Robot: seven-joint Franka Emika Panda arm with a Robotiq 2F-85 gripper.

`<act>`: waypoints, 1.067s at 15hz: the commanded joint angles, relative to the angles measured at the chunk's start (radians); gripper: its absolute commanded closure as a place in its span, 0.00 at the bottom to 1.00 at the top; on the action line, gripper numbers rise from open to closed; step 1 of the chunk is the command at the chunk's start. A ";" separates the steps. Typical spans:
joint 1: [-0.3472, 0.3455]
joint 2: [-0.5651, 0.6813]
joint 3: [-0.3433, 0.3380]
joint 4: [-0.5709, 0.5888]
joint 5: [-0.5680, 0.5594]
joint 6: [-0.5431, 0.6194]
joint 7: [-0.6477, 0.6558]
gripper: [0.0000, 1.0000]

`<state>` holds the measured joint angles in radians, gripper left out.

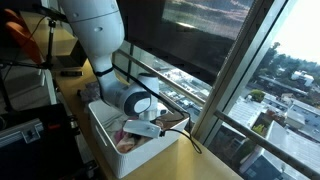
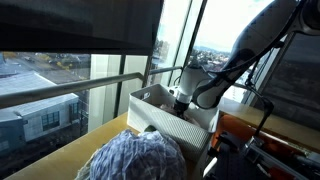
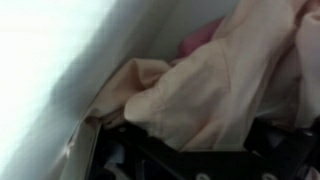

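My gripper (image 1: pixel 147 128) is lowered into a white bin (image 1: pixel 100 128), which stands on a wooden ledge by the window. It shows in both exterior views, with the gripper (image 2: pixel 180 101) inside the bin's rim (image 2: pixel 158 121). In the wrist view the dark fingers (image 3: pixel 196 140) are pressed into a bunched beige cloth (image 3: pixel 205 85), which fills the gap between them. A pink cloth (image 3: pixel 200 38) lies behind it. The bin's white wall (image 3: pixel 60 60) is close on the left. Pink and pale cloth (image 1: pixel 131 141) shows inside the bin.
A metal rail (image 1: pixel 175 95) and large window panes run right beside the bin. A grey-blue knitted item (image 2: pixel 135 158) lies in the foreground. An orange object (image 2: pixel 255 130) and desk clutter (image 1: pixel 30 60) sit on the room side.
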<state>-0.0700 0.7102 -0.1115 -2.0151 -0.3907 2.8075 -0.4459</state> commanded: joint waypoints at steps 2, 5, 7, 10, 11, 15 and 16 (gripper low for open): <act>0.019 0.023 -0.066 -0.002 -0.042 0.019 0.070 0.71; 0.015 -0.044 -0.088 -0.045 -0.042 0.004 0.090 0.93; 0.023 -0.112 -0.103 -0.100 -0.047 -0.004 0.104 1.00; 0.052 -0.269 -0.101 -0.226 -0.054 -0.022 0.130 1.00; 0.060 -0.315 -0.094 -0.254 -0.055 -0.027 0.137 1.00; 0.088 -0.508 -0.056 -0.325 -0.048 -0.064 0.153 1.00; 0.092 -0.556 -0.043 -0.332 -0.044 -0.085 0.155 1.00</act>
<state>0.0105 0.3289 -0.1834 -2.2771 -0.4120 2.7850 -0.3190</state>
